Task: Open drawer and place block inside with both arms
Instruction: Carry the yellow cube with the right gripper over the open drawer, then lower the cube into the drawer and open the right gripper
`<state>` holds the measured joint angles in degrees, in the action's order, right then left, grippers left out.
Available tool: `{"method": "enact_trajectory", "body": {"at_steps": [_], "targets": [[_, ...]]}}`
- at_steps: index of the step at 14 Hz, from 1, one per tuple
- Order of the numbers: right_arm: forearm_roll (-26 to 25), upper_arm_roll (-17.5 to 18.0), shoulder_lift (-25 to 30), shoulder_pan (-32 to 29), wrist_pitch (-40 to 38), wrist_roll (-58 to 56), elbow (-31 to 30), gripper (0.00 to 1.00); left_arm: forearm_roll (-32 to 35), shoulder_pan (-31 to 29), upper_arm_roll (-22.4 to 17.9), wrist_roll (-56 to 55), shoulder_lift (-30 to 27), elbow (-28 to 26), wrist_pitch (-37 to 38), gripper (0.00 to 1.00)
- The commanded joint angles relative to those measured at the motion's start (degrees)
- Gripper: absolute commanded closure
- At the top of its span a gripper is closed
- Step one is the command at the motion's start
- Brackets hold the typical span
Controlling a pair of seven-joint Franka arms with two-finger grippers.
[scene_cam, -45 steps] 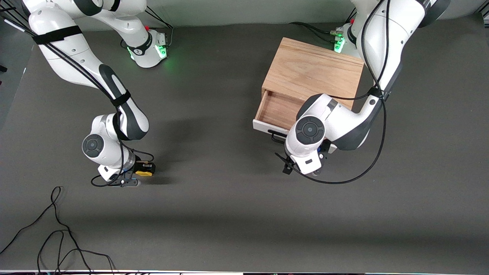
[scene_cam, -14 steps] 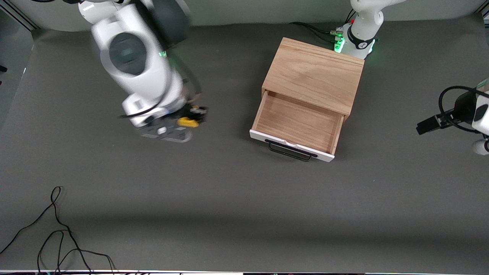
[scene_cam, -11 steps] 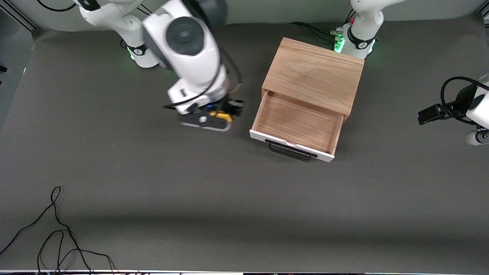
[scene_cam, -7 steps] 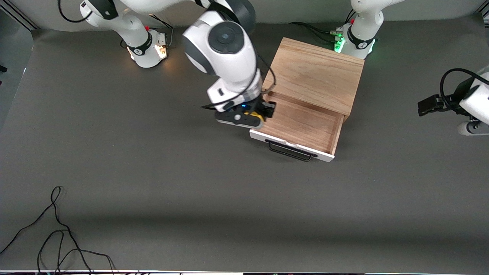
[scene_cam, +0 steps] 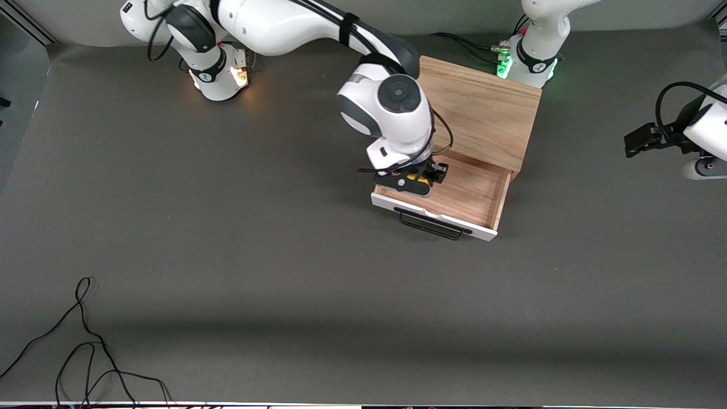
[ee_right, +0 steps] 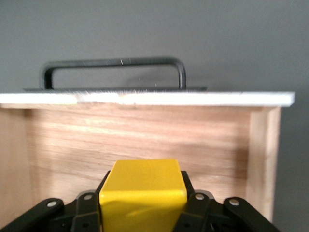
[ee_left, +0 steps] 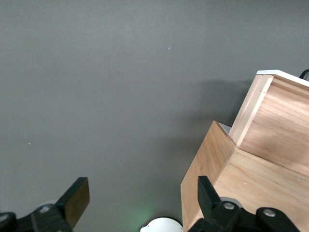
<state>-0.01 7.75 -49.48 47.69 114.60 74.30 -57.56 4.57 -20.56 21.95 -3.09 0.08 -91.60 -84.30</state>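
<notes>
In the front view, look at the middle of the picture. You see a light wood cabinet (scene_cam: 483, 116) with a flat, grainy top, standing on a dull grey table (scene_cam: 255, 255). Its drawer (scene_cam: 471, 196) is pulled out toward the camera, with a white front and a thin black bar handle (scene_cam: 430, 225) below it in the picture. The right arm reaches in from the upper left of the picture. The right gripper (scene_cam: 419, 180) hangs over the drawer's end toward the right arm, and its fingers are clamped on the block (scene_cam: 421, 178), a small bright yellow cube. The left gripper (scene_cam: 642, 140) waits at the right edge of the picture, up in the air over the table, well apart from the cabinet. A loose black cable (scene_cam: 85, 346) curls at the lower left.

In the left wrist view, you see what the front view cannot tell you: the left gripper's (ee_left: 140, 205) two black fingers stand wide apart at the bottom of the picture and hold nothing. The cabinet (ee_left: 256, 183) fills the lower right.

In the right wrist view, the block (ee_right: 142, 193) sits low in the middle, smooth and plain, squeezed between the black fingers (ee_right: 87, 208). Above it in the picture you see the drawer's (ee_right: 145, 145) wood inside, then the white front edge, then the handle (ee_right: 113, 67) with its rounded corners.
</notes>
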Motion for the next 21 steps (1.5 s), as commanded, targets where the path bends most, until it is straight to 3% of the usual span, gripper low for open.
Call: {"method": "enact_trajectory", "body": {"at_steps": [1, 4, 8, 9, 10, 11, 13, 14, 21], "targets": [[-0.9, -0.5, -2.0, 0.7, -0.5, 3.9, 2.4, 0.71, -2.5, -0.7, -1.8, 2.4, -2.3, -2.6, -2.8, 0.00], [-0.8, -0.5, -3.6, 0.7, -0.5, 7.4, 2.2, 0.71, -2.5, -0.4, -1.8, 2.5, -2.9, -3.8, -5.2, 0.00], [-0.8, -0.5, -4.8, 1.4, -0.4, 9.4, 2.2, 0.64, -2.6, 0.0, -1.7, 2.4, -2.7, -3.2, -5.5, 0.00], [-0.8, -0.5, -4.8, 1.4, -0.4, 9.5, 2.2, 0.55, -2.8, 0.1, -1.7, 2.5, -2.6, -3.1, -5.6, 0.00], [-0.8, -0.5, -4.8, 1.5, -0.4, 9.7, 2.2, 0.33, -2.9, 0.9, -1.9, 2.5, -2.5, -2.8, -5.6, 0.00], [-1.0, -0.5, -4.8, 1.6, -0.4, 9.8, 2.1, 0.02, -2.9, 4.5, -4.4, 2.5, -2.1, -2.5, -5.6, 0.00], [-2.8, -0.5, -4.8, 2.6, -0.4, 9.8, 2.1, 0.00, -3.0, 15.8, -16.0, 2.5, -1.7, -2.0, -5.7, 0.00], [-3.2, -0.5, -4.8, 2.6, -0.4, 9.8, 2.1, 0.00, -3.4, 18.2, -18.4, 2.6, -1.7, -1.9, -6.0, 0.00], [-3.2, -0.9, 0.2, 1.2, -3.6, 8.4, 2.6, 0.00, -3.8, 21.1, -21.2, 2.6, -1.8, -1.9, -6.4, 0.00]]}}
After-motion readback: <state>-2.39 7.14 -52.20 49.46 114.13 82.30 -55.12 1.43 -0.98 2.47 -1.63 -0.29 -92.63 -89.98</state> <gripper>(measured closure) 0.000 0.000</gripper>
